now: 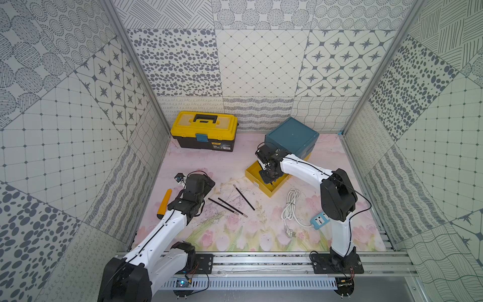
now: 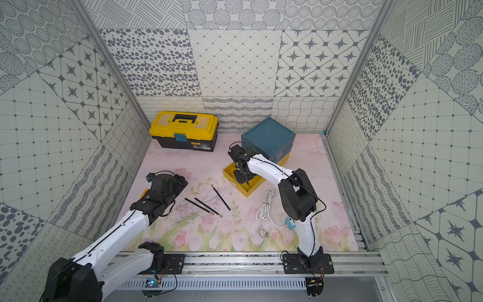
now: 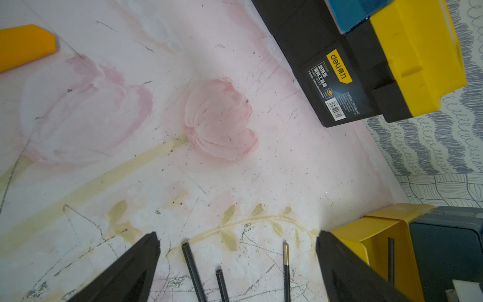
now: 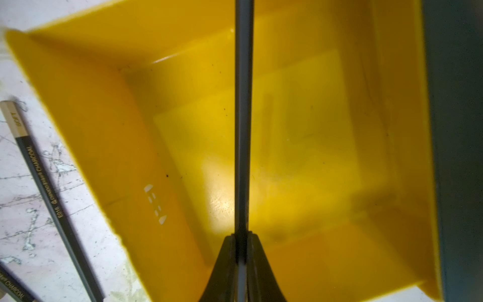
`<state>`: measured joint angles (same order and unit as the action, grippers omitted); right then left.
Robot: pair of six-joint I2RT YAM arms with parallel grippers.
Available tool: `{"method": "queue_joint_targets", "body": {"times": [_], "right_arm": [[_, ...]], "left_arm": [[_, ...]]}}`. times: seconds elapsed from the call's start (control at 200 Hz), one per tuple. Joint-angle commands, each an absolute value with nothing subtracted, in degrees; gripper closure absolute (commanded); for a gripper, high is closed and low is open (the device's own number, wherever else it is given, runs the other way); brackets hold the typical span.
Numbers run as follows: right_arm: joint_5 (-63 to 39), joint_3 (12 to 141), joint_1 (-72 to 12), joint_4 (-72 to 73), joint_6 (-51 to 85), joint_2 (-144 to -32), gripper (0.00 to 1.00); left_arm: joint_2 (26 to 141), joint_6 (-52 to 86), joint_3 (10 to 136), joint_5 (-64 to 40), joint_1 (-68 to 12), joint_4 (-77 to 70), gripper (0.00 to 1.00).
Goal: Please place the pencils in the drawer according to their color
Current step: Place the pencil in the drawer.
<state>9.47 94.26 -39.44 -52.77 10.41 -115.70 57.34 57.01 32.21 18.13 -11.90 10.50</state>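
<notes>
1. In both top views, we are seeing the teal chest right of centre, with its yellow drawer pulled out toward the lower left. The right gripper is hanging over that yellow drawer. Three loose pencils are lying at centre, with bare mat between them and the yellow drawer. The toolbox is sitting well apart, at upper left.
2. In the left wrist view, the left gripper is standing spread wide and gripping nothing. The loose pencils' ends are lying on the mat under the gap, and the yellow drawer's corner is showing just past one finger.
3. Only in the right wrist view are we seeing the right gripper's fingers pinching a grey pencil. It is reaching across the yellow drawer, clear of both side walls. Two loose pencils are lying outside its wall.
</notes>
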Motion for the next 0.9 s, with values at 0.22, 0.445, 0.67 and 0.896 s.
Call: {"method": "queue_joint_targets", "body": {"times": [0.22, 0.445, 0.67, 0.896], "right_arm": [[9.09, 95.77, -39.47, -52.78, 11.39, -112.94, 0.76], [8.82, 97.18, -42.36, -53.08, 13.08, -108.65, 0.76], [8.63, 99.55, -48.77, -53.17, 14.52, -108.65, 0.76], [7.92, 101.49, -53.72, -53.48, 14.85, -114.66, 0.75]], "left_arm": [[57.34, 57.13, 32.72, 17.23, -11.74, 8.56, 0.01], [57.58, 57.36, 32.50, 17.51, -11.69, 8.63, 0.01], [57.40, 57.31, 32.40, 18.26, -11.71, 9.09, 0.01], [57.28, 57.63, 32.26, 18.72, -11.77, 9.66, 0.01]]}}
